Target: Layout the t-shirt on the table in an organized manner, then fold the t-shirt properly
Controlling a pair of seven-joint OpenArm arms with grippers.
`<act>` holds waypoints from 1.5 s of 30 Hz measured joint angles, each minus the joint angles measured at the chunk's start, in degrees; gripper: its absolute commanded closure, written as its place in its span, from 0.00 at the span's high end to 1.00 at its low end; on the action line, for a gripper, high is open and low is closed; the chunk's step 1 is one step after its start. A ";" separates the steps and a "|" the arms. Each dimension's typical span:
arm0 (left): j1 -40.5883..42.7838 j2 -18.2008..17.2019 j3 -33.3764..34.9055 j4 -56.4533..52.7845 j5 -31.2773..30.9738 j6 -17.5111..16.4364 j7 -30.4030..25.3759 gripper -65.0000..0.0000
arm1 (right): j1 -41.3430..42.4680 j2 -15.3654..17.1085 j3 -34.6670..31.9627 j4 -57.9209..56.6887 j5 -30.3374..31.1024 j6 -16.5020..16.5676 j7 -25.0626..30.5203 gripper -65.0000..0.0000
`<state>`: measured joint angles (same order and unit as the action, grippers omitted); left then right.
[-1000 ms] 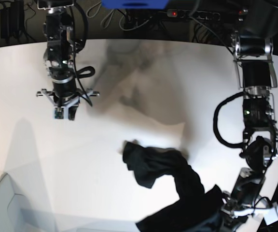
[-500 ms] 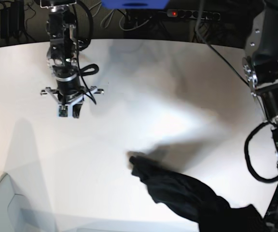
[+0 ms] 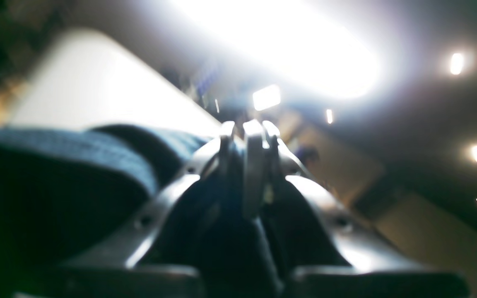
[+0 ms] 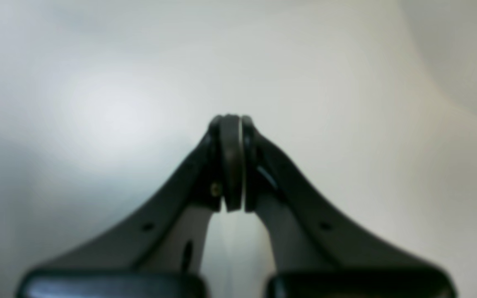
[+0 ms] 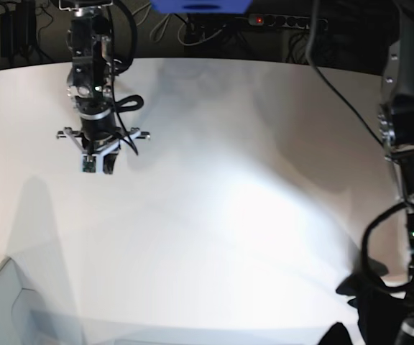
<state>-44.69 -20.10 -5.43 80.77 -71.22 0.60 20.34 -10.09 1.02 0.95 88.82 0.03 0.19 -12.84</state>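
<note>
Left gripper (image 3: 249,136) pinched on shirt (image 3: 77,165), lifted at lower right of base frame. Right gripper (image 5: 98,164) pressed together, empty, over bench (image 5: 214,187) upper left. Layout step judged in hand; shirt to be lowered, spread flat.

A broad, smooth white tabletop (image 5: 214,194) with a curved edge, washed with soft grey shadows. At its near right edge, a bunched black fabric t-shirt (image 5: 365,305); seen close from the left wrist, its weave (image 3: 77,149) reads dark blue-grey. Black and silver metal right gripper (image 5: 97,164); black power strip (image 5: 286,23) with red light.
</note>
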 measured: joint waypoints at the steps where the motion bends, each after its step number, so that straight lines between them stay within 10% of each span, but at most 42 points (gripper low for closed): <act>1: 1.55 2.03 1.51 -0.02 0.15 0.04 0.24 0.00 | 0.02 -0.02 0.02 0.00 0.00 0.00 0.02 0.00; 11: 19.69 13.44 13.84 -2.05 0.17 0.26 1.84 0.03 | -0.02 0.24 0.02 0.00 0.02 0.00 0.00 0.00; 16: 23.26 13.11 17.09 -1.77 -0.02 0.22 2.01 0.35 | -0.31 0.31 4.02 -0.02 0.00 0.02 -0.07 0.01; 21: 25.20 12.70 16.70 3.19 -0.24 -0.15 1.57 0.66 | -0.31 -0.24 6.32 0.00 0.04 0.04 -0.42 0.31; 26: 25.42 5.40 16.24 6.29 -0.24 -0.72 1.44 0.76 | -0.66 0.09 9.62 1.18 0.00 0.02 -2.10 0.53; 34: 26.36 -5.01 6.16 -9.46 4.46 0.26 0.85 0.76 | -2.27 -0.42 9.88 8.61 0.04 0.00 -1.97 0.55; 45: 30.08 -2.69 6.01 -19.61 26.45 -0.35 0.94 0.76 | -4.13 -2.01 -0.98 10.21 0.02 -0.02 -1.97 0.55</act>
<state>-14.61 -22.79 0.58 61.17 -44.77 0.25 21.28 -14.22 -0.99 -0.03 99.02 0.05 0.16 -14.81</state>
